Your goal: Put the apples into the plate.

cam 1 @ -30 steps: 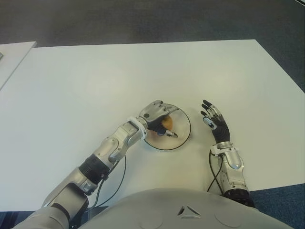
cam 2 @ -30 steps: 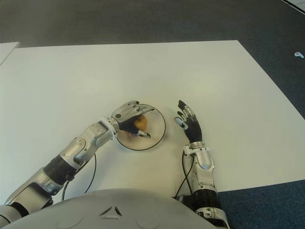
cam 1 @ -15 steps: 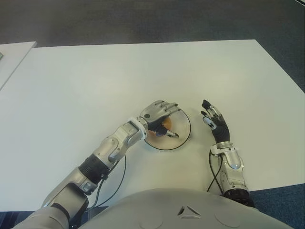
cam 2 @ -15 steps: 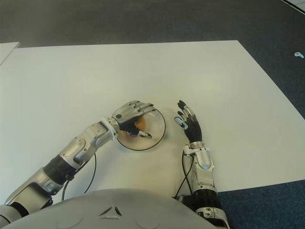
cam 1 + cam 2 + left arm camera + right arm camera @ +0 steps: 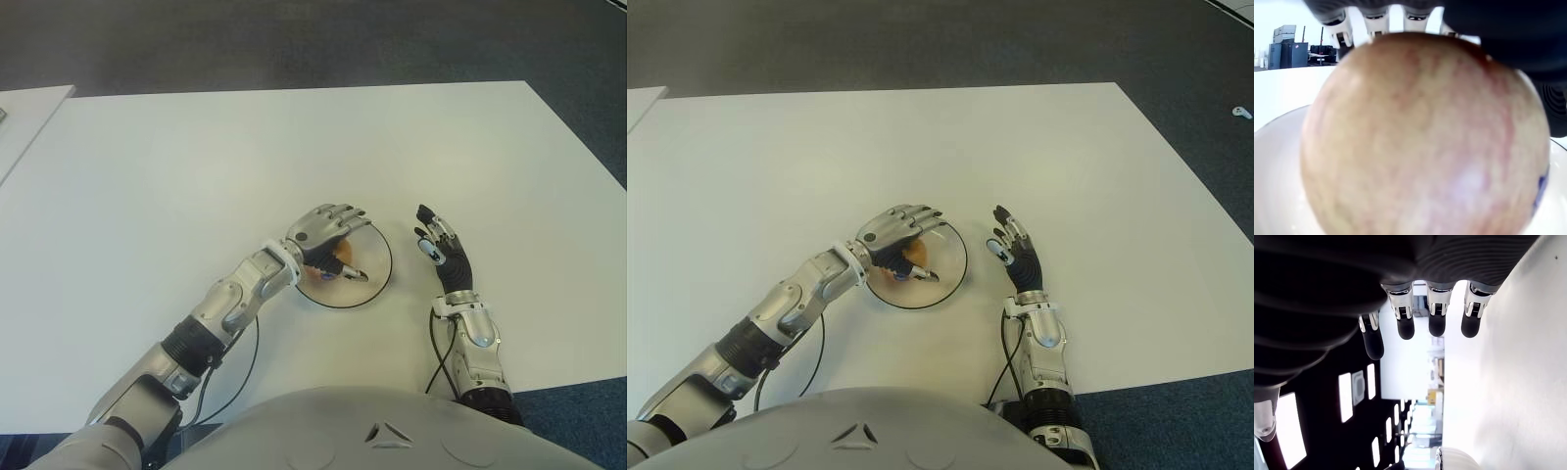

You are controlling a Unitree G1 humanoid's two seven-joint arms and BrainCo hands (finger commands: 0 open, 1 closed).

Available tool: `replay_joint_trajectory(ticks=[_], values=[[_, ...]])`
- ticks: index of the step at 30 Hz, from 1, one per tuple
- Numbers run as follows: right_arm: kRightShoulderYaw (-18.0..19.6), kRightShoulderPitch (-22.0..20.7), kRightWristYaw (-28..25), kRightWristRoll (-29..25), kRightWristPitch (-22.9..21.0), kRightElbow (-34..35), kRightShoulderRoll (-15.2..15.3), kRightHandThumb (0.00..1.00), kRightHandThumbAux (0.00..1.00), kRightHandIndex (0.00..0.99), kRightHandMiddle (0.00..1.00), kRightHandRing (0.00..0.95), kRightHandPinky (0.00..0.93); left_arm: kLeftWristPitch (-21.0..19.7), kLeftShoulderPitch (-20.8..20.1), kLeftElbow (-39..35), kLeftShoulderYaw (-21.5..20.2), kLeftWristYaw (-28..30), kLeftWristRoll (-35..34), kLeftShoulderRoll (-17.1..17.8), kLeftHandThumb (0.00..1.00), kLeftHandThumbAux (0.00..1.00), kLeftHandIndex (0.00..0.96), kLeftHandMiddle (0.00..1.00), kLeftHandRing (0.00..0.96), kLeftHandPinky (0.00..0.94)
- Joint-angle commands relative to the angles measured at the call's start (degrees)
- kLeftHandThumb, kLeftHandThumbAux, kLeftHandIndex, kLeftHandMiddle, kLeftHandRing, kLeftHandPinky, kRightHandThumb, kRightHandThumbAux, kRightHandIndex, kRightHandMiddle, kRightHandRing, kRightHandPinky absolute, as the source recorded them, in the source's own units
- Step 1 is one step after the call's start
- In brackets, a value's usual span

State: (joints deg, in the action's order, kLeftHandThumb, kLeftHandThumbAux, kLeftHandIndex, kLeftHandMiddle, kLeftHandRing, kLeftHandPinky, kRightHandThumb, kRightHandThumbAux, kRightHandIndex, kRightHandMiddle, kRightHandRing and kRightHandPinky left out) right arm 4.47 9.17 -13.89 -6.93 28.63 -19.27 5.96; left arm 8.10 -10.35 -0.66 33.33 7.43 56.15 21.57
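A yellow-red apple [image 5: 332, 265] lies in the small clear plate [image 5: 380, 257] near the table's front middle; in the left wrist view the apple [image 5: 1420, 137] fills the picture with the plate's pale floor under it. My left hand [image 5: 345, 241] hovers over the apple, its fingers [image 5: 345, 214] stretched out flat above it and the thumb low on the plate's near side, open. My right hand [image 5: 438, 247] shows just right of the plate, idle, fingers straight and holding nothing.
The white table [image 5: 196, 157] stretches wide to the left and back. A second white table corner [image 5: 24, 108] shows at the far left. Dark carpet [image 5: 294, 39] lies beyond the far edge and to the right.
My left hand's fingers, curled around the apple a second ago, have uncurled and lifted off it. The apple now sits in the plate. The right hand has not moved.
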Motion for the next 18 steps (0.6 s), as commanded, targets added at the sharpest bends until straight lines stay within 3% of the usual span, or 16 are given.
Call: replay_joint_trajectory(ticks=[1,18], values=[[-1.10,4.23,-0.39,0.19,-4.41,-4.30,-1.11,0.133,0.465,0.196,0.097,0.030,0.008,-0.40,0.33,0.20,-1.04,-0.88,-0.57,-0.17,0.130,0.255,0.000,0.000,0.000,0.000],[-1.04,4.26,-0.18,0.25,-3.73,-4.84,-1.58,0.135,0.460,0.186,0.092,0.018,0.011,-0.43,0.22,-0.05,-2.22,-0.85,-1.67,-0.38,0.112,0.255,0.000,0.000,0.000,0.000]])
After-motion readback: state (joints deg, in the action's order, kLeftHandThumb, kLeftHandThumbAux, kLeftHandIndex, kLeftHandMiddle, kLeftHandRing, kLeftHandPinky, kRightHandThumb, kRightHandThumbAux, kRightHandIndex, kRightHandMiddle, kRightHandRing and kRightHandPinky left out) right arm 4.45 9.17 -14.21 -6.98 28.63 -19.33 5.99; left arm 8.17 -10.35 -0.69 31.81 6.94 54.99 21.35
